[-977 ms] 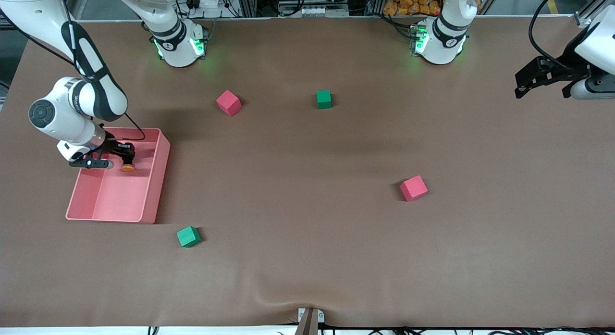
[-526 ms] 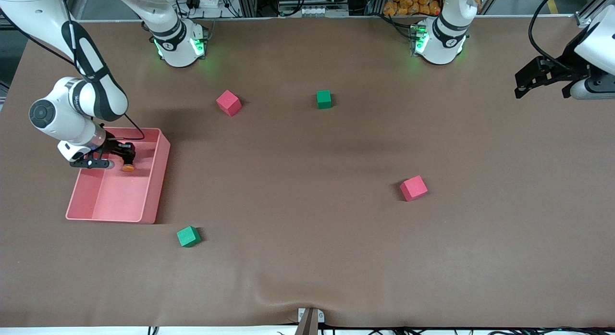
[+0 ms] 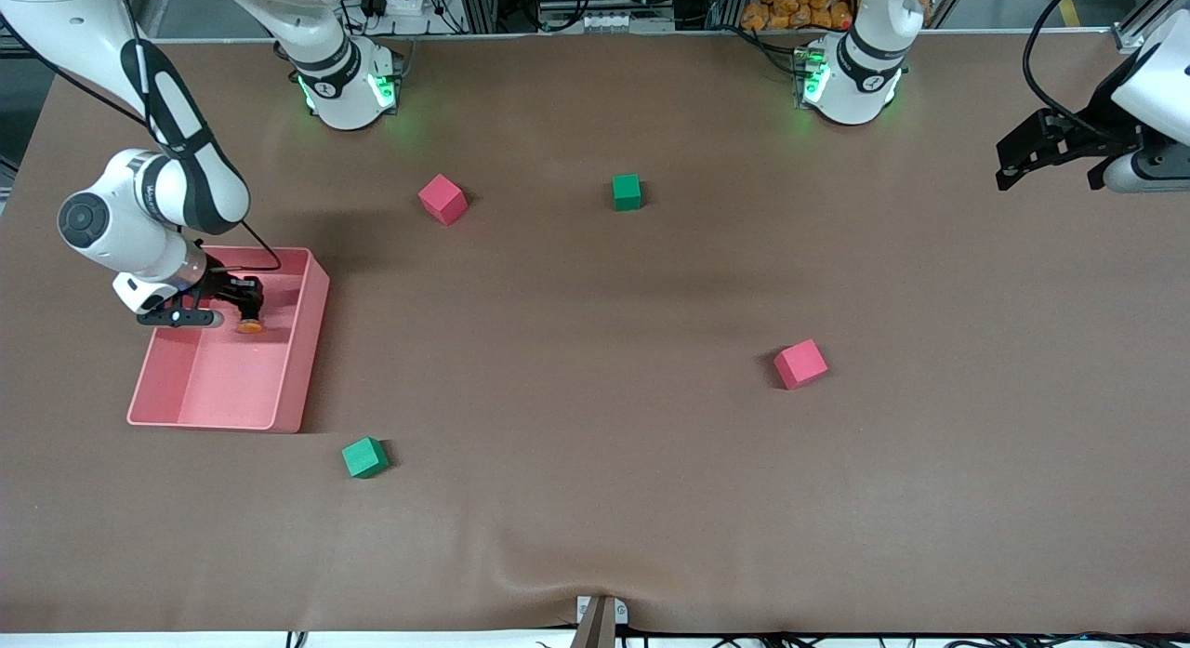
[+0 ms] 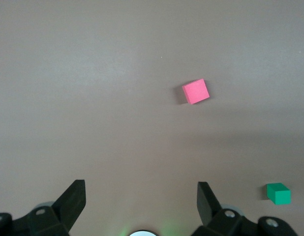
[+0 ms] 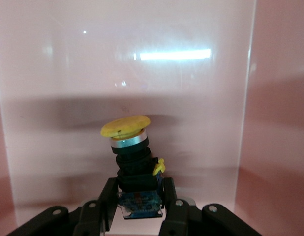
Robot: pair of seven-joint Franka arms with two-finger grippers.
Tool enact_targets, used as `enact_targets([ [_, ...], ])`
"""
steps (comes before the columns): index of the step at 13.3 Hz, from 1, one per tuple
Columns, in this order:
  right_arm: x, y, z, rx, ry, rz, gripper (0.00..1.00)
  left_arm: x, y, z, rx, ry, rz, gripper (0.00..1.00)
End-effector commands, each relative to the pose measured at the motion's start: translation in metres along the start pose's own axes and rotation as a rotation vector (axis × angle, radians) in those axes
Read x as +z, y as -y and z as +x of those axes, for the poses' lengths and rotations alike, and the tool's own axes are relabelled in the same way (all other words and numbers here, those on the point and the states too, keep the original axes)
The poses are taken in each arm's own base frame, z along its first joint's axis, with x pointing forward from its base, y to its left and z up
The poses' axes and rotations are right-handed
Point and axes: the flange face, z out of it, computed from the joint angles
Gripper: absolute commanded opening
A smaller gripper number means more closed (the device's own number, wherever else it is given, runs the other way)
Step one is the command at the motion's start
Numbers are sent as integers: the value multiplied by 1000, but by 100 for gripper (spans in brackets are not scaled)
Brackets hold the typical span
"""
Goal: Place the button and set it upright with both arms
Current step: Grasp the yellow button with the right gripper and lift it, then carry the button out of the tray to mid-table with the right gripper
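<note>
Button (image 5: pixel 126 129), cap tilted, clamped by right gripper (image 5: pixel 138 196) over tray (image 3: pixel 307 350).

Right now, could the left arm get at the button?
Probably not. The button is gripped by the shut right gripper over the pink tray at the right arm's end, while the open left gripper waits over the table's other end.

No text, label, brand, number or sign could be read in any view. Small dark markings showed on the white arms (image 3: pixel 149 197), too small to make out.
</note>
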Motion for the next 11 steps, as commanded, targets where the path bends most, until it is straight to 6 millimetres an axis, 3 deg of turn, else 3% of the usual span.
enact_targets([
  [1,-45,16,6,-53,-58,-15,0,-4,2,-1,16,-2,-3,100],
  [4,-89,48,23,-104,-33,-12,0,-4,3,-1,13,-2,-3,100],
  [8,-130,72,45,-137,43,4,0,-4,2,-1,13,-2,-3,100],
  [11,-161,115,63,-215,53,1,0,-4,2,-1,13,-1,-3,100],
])
